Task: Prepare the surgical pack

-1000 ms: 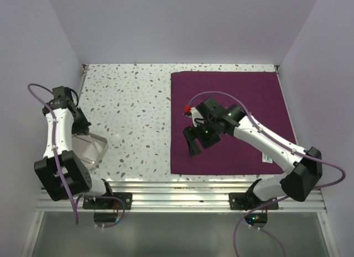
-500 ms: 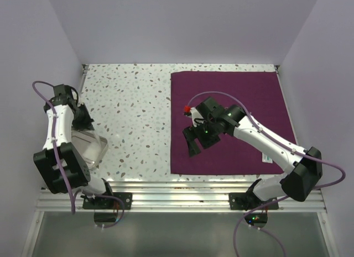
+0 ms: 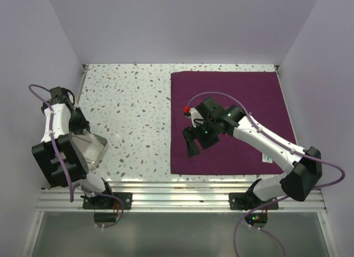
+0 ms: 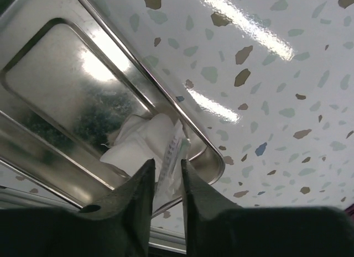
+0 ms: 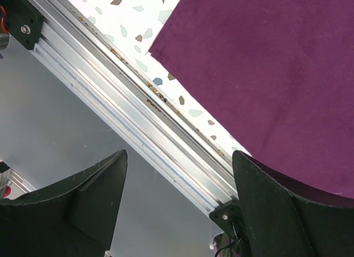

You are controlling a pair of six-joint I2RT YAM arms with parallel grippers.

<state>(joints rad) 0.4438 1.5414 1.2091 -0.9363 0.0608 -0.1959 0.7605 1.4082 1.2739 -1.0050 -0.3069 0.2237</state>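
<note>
Maroon and soft, the surgical pack (image 3: 235, 102) lies spread flat on the right half of the speckled table (image 3: 133, 108). Its far edge is close to the back wall and its near edge just short of the aluminium rail (image 3: 177, 197). The right gripper (image 3: 193, 146) hangs over the cloth's near-left part with jaws wide and nothing between them.

At the near left, the left gripper (image 4: 166, 166) points down into a steel tray (image 4: 217, 167). Its fingers are only a narrow slit apart, right over the white gauze pads (image 4: 133, 146) and a clear packet (image 4: 177, 149). Whether they still touch the packet I cannot tell.

My read is that the step in hand is putting the packet down into the tray. The next move calls for opening the fingers to let go and an empty lift clear of the tray's raised rim.

Bare table between tray and cloth gives plenty of room. The left wall sits close beside the left arm, so swinging inward looks safer.
</note>
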